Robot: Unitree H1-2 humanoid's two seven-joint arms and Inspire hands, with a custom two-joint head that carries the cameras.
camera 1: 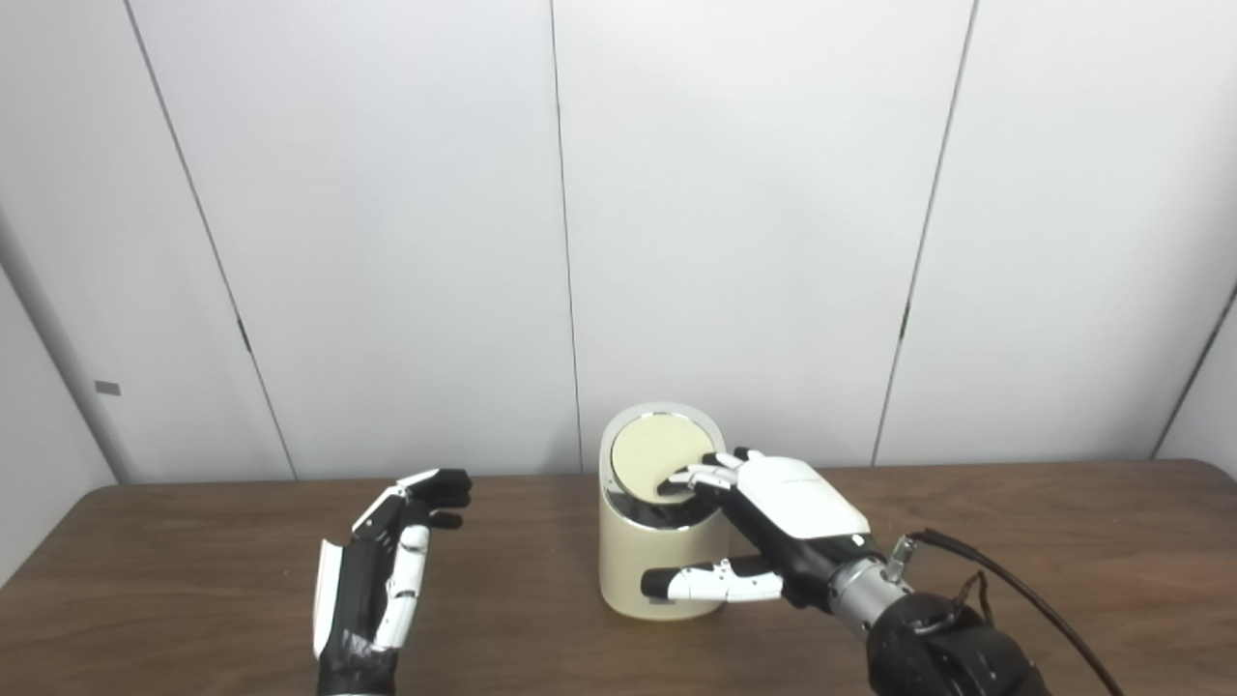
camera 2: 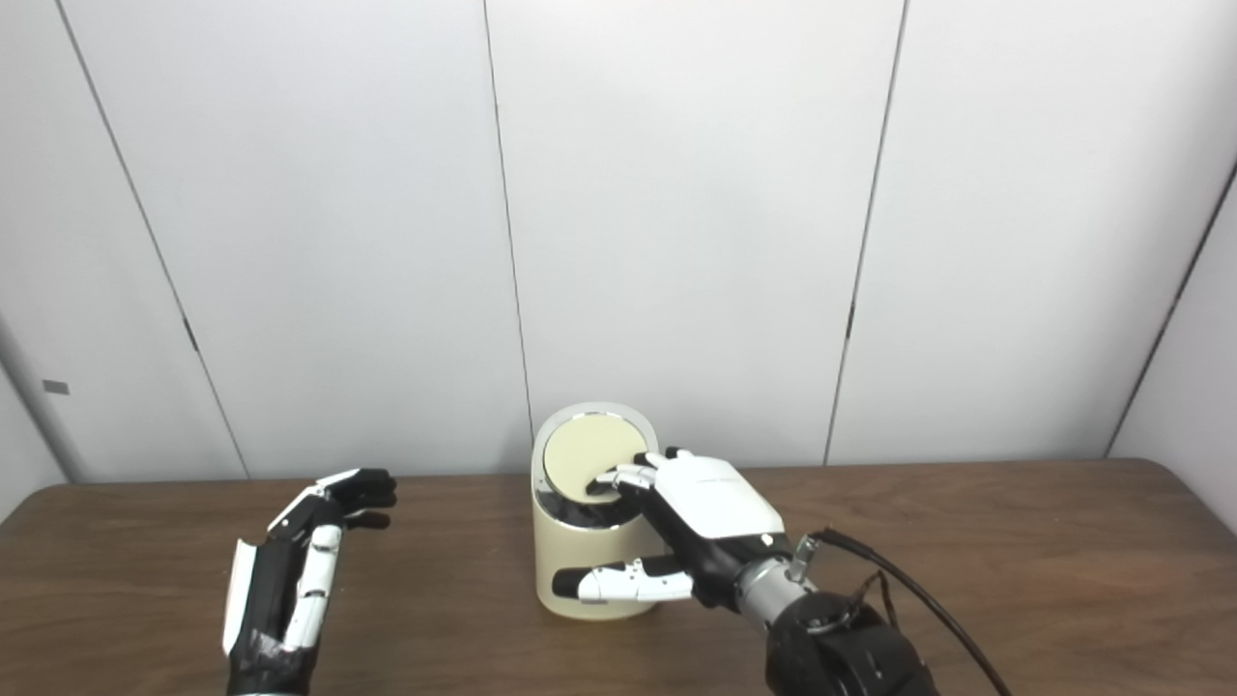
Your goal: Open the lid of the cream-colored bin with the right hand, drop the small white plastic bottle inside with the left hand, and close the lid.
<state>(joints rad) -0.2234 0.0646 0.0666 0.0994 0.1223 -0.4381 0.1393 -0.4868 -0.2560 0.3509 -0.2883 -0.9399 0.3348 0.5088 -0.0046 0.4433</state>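
The cream-colored bin stands at the table's middle. Its round lid, ringed in silver, is tilted up toward me, and a dark band of the shiny rim shows beneath its front edge. My right hand rests its fingertips on the lid's lower right part, while its thumb stretches across the bin's front wall. That hand grips nothing. My left hand hovers open and empty to the left of the bin, well apart from it. No small white bottle shows in either view.
The brown wooden table runs up to a white panelled wall close behind the bin. A black cable trails from my right wrist toward the lower right.
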